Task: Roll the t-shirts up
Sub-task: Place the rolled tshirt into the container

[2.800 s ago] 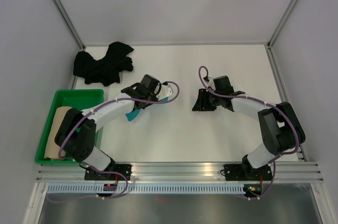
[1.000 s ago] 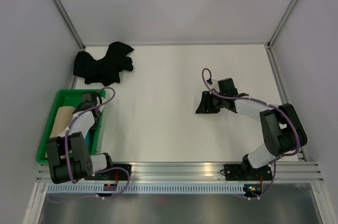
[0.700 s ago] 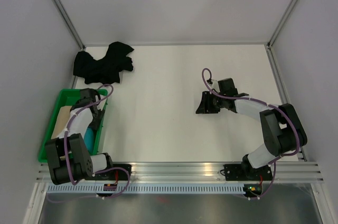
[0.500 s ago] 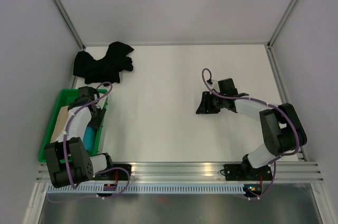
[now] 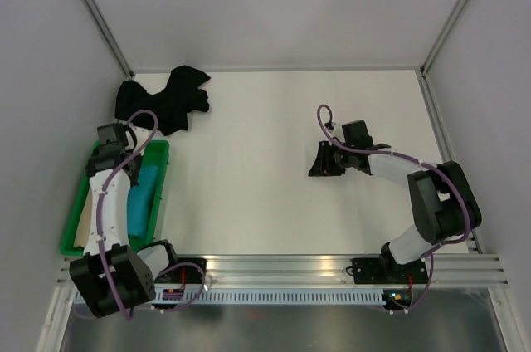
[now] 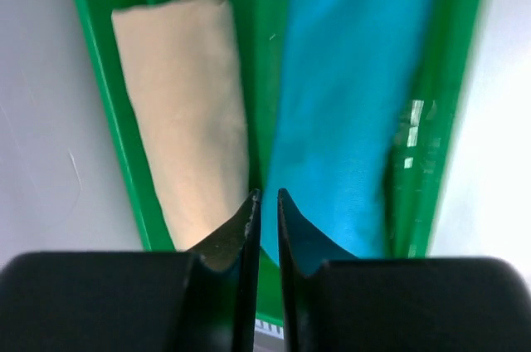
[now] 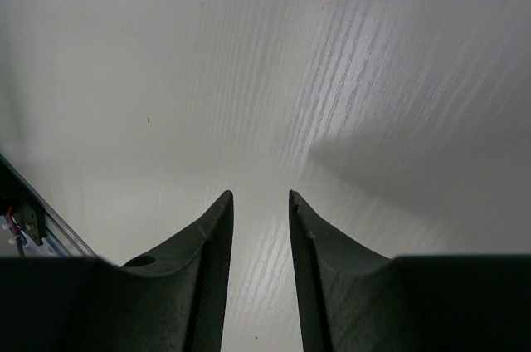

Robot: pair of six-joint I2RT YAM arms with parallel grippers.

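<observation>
The teal t-shirt (image 5: pixel 143 193) lies rolled in the right half of the green tray (image 5: pixel 159 148). The beige t-shirt (image 5: pixel 83 237) lies rolled in the left half, mostly hidden by my left arm. In the left wrist view the beige roll (image 6: pixel 178 111) and the teal roll (image 6: pixel 348 103) lie side by side. My left gripper (image 5: pixel 112 151) hangs above the tray, its jaws (image 6: pixel 267 194) nearly together and empty. The black t-shirt (image 5: pixel 162 103) lies crumpled at the far left of the table. My right gripper (image 5: pixel 318 161) rests low over the bare table, slightly open and empty (image 7: pixel 260 194).
The tray (image 6: pixel 108 3) stands at the table's left edge, close to the left wall. Grey walls close in the table on the left, far and right sides. A metal rail (image 5: pixel 282 269) runs along the near edge by the arm bases.
My left arm swung from the table's middle to the tray with the teal roll, let it go there, and drew back toward the tray's far end. The right arm barely moved.
</observation>
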